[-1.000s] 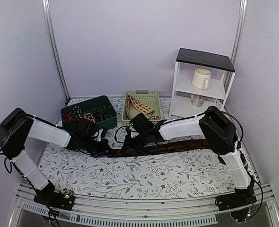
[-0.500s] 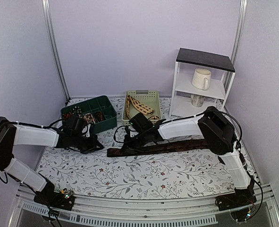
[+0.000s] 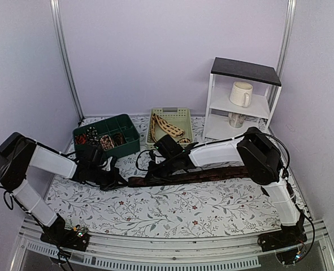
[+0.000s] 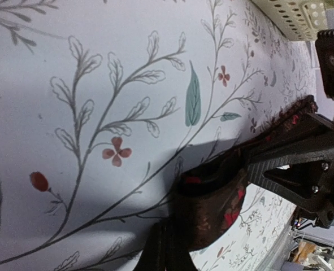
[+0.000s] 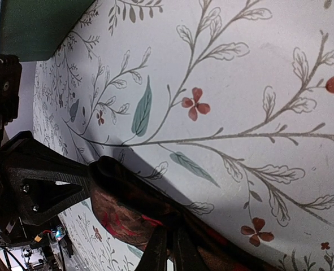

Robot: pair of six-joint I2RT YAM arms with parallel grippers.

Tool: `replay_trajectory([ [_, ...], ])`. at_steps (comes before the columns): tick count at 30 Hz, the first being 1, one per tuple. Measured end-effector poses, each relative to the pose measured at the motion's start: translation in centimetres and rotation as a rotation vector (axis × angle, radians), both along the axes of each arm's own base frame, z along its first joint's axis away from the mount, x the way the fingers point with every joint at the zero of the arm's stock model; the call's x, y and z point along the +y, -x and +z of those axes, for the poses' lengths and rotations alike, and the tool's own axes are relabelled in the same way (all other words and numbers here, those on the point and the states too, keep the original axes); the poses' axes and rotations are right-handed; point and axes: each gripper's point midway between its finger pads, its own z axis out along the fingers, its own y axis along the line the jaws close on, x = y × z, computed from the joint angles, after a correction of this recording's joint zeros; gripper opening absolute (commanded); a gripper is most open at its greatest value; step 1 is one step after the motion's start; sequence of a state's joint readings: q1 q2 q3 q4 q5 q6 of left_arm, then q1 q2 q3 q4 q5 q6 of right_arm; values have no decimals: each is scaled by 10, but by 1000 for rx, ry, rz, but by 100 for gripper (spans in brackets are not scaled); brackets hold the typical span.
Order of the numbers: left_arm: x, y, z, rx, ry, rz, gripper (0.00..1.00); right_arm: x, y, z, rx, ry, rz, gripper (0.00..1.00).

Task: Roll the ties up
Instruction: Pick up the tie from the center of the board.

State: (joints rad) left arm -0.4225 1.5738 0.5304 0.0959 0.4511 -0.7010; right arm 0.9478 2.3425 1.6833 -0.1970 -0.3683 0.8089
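Tie (image 3: pixel 200 175) across table (image 3: pixel 172 212) centre; bin (image 3: pixel 127 148) behind-left, tray (image 3: pixel 169 111) behind, shelf (image 3: pixel 244 71) back right; coils (image 3: pixel 91 134) apparently in bin.

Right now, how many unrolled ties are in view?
2. The dark brown tie lies stretched across the table, left to right. The beige tie lies in the pale tray at the back. Another could be hidden under it; the green bin holds rolled ones.

Soft even light, sharp wrist close-ups
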Motion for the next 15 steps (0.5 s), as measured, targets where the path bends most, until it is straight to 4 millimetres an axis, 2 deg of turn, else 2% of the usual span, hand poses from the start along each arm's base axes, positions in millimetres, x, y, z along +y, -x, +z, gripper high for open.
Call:
replay_trajectory([
  [10, -15, 2, 1, 14, 115, -18, 0, 1, -2, -1, -26, -23, 5, 11],
  [15, -23, 1, 10, 8, 172, -25, 0, -1, -4, 1, -43, -37, 4, 15],
])
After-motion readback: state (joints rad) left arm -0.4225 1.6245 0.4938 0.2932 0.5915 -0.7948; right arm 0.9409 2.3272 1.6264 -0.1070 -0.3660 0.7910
